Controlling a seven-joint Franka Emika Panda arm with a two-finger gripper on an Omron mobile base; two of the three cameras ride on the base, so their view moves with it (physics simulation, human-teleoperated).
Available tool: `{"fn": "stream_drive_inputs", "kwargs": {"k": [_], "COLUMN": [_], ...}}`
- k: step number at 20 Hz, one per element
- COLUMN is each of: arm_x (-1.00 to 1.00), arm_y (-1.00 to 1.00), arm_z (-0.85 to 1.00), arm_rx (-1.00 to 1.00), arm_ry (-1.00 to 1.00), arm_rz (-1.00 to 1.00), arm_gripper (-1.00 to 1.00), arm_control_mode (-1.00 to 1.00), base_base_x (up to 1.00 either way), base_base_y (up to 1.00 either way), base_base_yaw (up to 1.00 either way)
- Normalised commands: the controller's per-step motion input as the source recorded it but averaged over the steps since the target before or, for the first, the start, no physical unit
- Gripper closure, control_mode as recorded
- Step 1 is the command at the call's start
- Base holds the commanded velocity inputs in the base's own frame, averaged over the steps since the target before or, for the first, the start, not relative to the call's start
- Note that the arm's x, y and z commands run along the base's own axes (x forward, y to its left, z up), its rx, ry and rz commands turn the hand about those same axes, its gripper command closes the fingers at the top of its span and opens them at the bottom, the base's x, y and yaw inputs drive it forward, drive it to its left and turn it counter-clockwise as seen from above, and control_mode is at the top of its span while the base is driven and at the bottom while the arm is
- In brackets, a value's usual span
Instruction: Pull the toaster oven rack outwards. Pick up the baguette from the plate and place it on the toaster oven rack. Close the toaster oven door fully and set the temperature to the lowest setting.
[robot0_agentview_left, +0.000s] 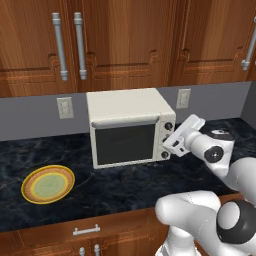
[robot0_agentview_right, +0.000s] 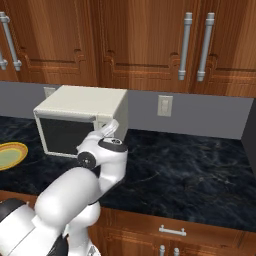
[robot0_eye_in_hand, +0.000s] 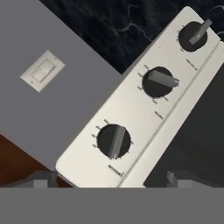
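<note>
- On the dark marbled counter (robot0_agentview_left: 125, 185) against the grey backsplash sits the toaster oven (robot0_agentview_left: 127, 105), cream-white and boxy, below wooden upper cabinets (robot0_agentview_left: 125, 40) with silver bar handles.
- Its toaster oven door (robot0_agentview_left: 125, 144) stands upright and shut, dark glass pane facing forward, pale bar handle along the top edge.
- Three round dark knobs run down the oven's right side; in the hand view they show as the nearest knob (robot0_eye_in_hand: 113, 141), the middle knob (robot0_eye_in_hand: 158, 81) and the far knob (robot0_eye_in_hand: 193, 36), each with a grey pointer bar.
- The gripper (robot0_agentview_left: 172, 142) hovers just beside that knob panel, right of the door, with its jaws spread wide and nothing between them; its two fingertips (robot0_eye_in_hand: 41, 180) frame the nearest knob without touching it.
- The plate (robot0_agentview_left: 48, 184), yellow-rimmed with an orange ring and pale green centre, lies flat on the counter well to the left of the oven, its surface bare.
- A wall outlet (robot0_agentview_left: 65, 107) sits on the backsplash left of the oven, another outlet (robot0_agentview_left: 183, 98) to its right.
- Whether the baguette and rack are inside cannot be told through the dark glass.
</note>
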Motion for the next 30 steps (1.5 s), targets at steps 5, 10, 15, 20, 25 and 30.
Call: {"fn": "stream_drive_inputs", "kwargs": {"k": [5,10,15,20,25,30], "arm_x": [0.17,0.18,0.18,0.14,0.18,0.27], "arm_y": [0.0,0.0,0.0,0.0,0.0,0.02], "arm_z": [-0.18,-0.12,-0.11,-0.1,-0.11,-0.21], "arm_rx": [0.0,0.0,0.0,0.0,0.0,0.0], "arm_ry": [0.0,0.0,0.0,-0.01,-0.01,-0.01], "arm_rz": [0.0,0.0,0.0,0.0,0.0,0.0], "arm_gripper": [-1.0,-1.0,-1.0,-1.0,-1.0,-1.0], "arm_control_mode": [-1.0,-1.0,-1.0,-1.0,-1.0,-1.0], "base_base_x": [0.0,0.0,0.0,0.0,0.0,0.0], "base_base_y": [0.0,0.0,0.0,0.0,0.0,0.0], "base_base_yaw": [0.0,0.0,0.0,0.0,0.0,0.0]}}
